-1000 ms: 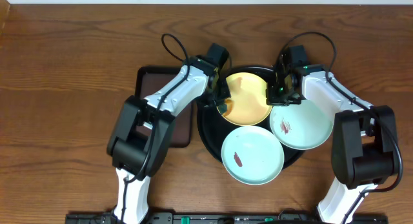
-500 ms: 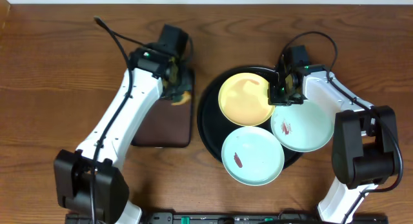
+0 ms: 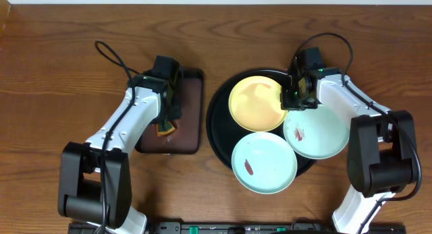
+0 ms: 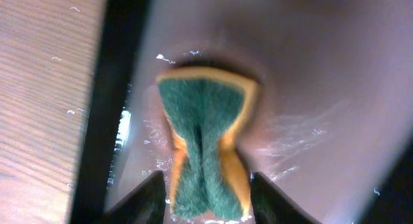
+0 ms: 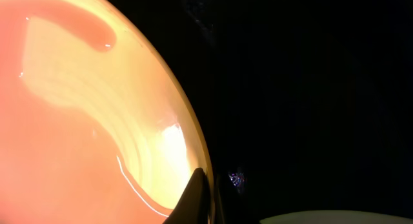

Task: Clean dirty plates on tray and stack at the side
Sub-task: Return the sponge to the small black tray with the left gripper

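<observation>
Three plates lie on the round black tray [image 3: 214, 129]. The pale yellow plate [image 3: 256, 102] is at the back and looks wet, with no smear showing. My right gripper [image 3: 291, 98] is shut on its right rim, one finger on top [image 5: 199, 188] and the other just outside the rim. A mint plate [image 3: 264, 162] at the front and another [image 3: 317, 131] at the right each carry a reddish smear. My left gripper [image 3: 167, 119] hangs over the brown rectangular tray. Its fingers stand just off a green and orange sponge [image 4: 205, 121] that lies there, pinched in the middle.
The dark-brown rectangular tray [image 3: 189, 119] sits left of the black tray, and its floor is wet [image 4: 310, 88]. Bare wood tabletop [image 3: 61, 79] spreads out to the left and to the far right. Cables loop behind both arms.
My left arm swung from the yellow plate over to the brown tray with the sponge, lowered it there and opened its jaws. The right gripper kept its hold on the yellow plate's rim.
</observation>
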Controlling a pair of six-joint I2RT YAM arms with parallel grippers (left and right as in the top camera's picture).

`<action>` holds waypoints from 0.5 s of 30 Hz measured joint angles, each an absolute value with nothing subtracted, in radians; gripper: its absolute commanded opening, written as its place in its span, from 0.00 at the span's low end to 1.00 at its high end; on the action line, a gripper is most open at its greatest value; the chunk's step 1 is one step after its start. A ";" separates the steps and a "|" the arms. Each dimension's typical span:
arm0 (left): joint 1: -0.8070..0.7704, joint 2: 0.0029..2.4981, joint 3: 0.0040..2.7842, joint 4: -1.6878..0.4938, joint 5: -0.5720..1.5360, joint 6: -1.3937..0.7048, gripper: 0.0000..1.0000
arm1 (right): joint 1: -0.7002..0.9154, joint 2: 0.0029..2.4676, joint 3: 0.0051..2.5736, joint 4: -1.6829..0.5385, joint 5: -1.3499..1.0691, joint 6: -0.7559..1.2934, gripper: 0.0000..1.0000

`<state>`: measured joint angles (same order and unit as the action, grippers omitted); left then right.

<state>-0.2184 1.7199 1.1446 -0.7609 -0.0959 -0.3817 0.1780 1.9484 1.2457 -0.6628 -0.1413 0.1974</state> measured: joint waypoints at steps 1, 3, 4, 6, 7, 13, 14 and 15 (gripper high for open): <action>-0.219 1.720 1.145 -0.768 -0.078 -0.364 0.59 | 0.178 1.948 1.246 -0.664 -0.139 0.194 0.34; -0.220 1.714 1.149 -0.793 -0.043 -0.339 0.64 | 0.178 1.948 1.245 -0.667 -0.130 0.192 0.59; -0.220 1.706 1.151 -0.806 -0.032 -0.333 0.66 | 0.178 1.948 1.245 -0.666 -0.125 0.194 0.69; -0.220 1.670 1.161 -0.838 -0.017 -0.323 0.72 | 0.178 1.948 1.245 -0.663 -0.122 0.192 0.80; -0.220 1.643 1.168 -0.856 -0.009 -0.316 0.74 | 0.178 1.948 1.245 -0.659 -0.123 0.186 0.69; -0.220 1.329 1.203 -0.965 0.004 -0.316 0.80 | 0.175 1.948 1.242 -0.595 -0.126 0.184 0.01; -0.220 1.296 1.203 -0.978 0.005 -0.316 0.80 | 0.175 1.948 1.242 -0.595 -0.134 0.186 0.01; -0.220 1.251 1.203 -0.991 0.005 -0.316 0.80 | 0.175 1.948 1.242 -0.595 -0.137 0.185 0.01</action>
